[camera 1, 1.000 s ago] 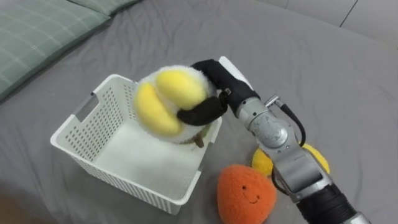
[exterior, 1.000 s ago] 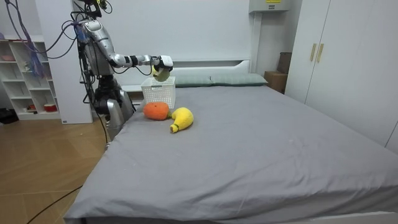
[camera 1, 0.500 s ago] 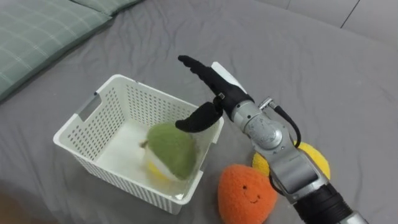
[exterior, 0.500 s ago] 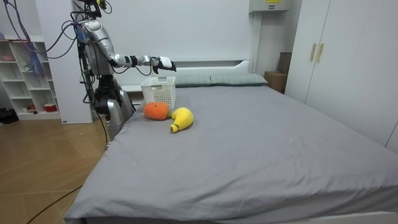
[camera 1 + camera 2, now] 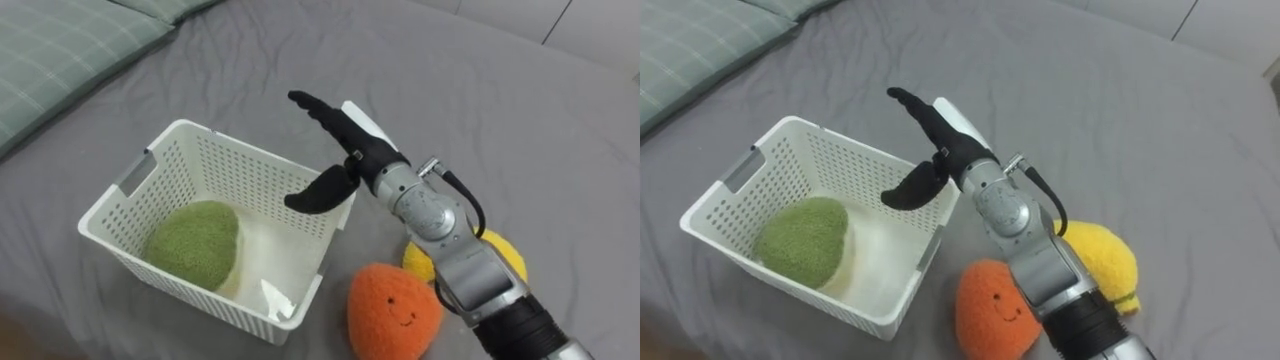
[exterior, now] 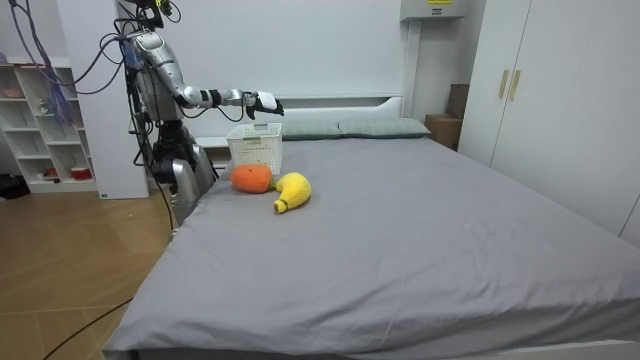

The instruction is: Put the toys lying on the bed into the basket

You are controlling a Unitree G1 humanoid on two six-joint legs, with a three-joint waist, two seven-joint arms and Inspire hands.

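White perforated plastic is seen in the basket [image 5: 245, 170], which is set on the grey bed [image 5: 500, 110] and is taken here as the landmark. Inside the basket, against its left wall, a green plush toy [image 5: 190, 245] is lying; one toy is thus judged collected. Just beside the basket's right corner an orange plush toy [image 5: 395, 310] is found on the sheet, and beyond it, farther from the basket on the same side, a yellow plush toy [image 5: 500, 255] is partly hidden by the forearm. The right hand [image 5: 350, 150] is held above the basket's right rim with fingers straight and spread and the thumb hanging down; nothing is gripped.

The step in hand is judged to be the clearing of the hand from the basket and the reach for the yellow toy. It would be done well if the hand were lifted clear of the rim first, so that the light basket is not nudged or tipped. The yellow toy should then be approached from above, the fingers kept wide until the soft body is spanned, and closed firmly enough that the plush is compressed and not squeezed out sideways.
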